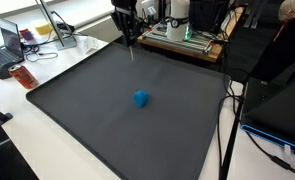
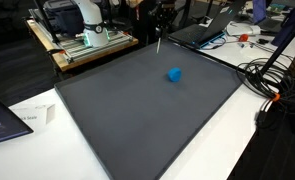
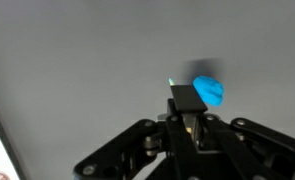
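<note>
My gripper (image 1: 130, 36) hangs high over a dark grey mat (image 1: 87, 110) and also shows in an exterior view (image 2: 159, 33). In the wrist view its jaws (image 3: 187, 112) are shut on a thin pale pen-like stick (image 3: 184, 98) that points down, with a pale tip. A small blue object (image 1: 140, 98) lies alone near the middle of the mat (image 2: 137, 125), well below and apart from the stick. It shows in both exterior views (image 2: 174, 74) and just past the stick's tip in the wrist view (image 3: 209, 92).
The mat lies on a white table. A laptop (image 1: 2, 55) and an orange item (image 1: 24, 76) sit beside one mat edge. Green-lit equipment (image 1: 182, 35) stands behind the far edge. Cables (image 2: 272, 80) and a paper (image 2: 32, 118) lie beside the mat.
</note>
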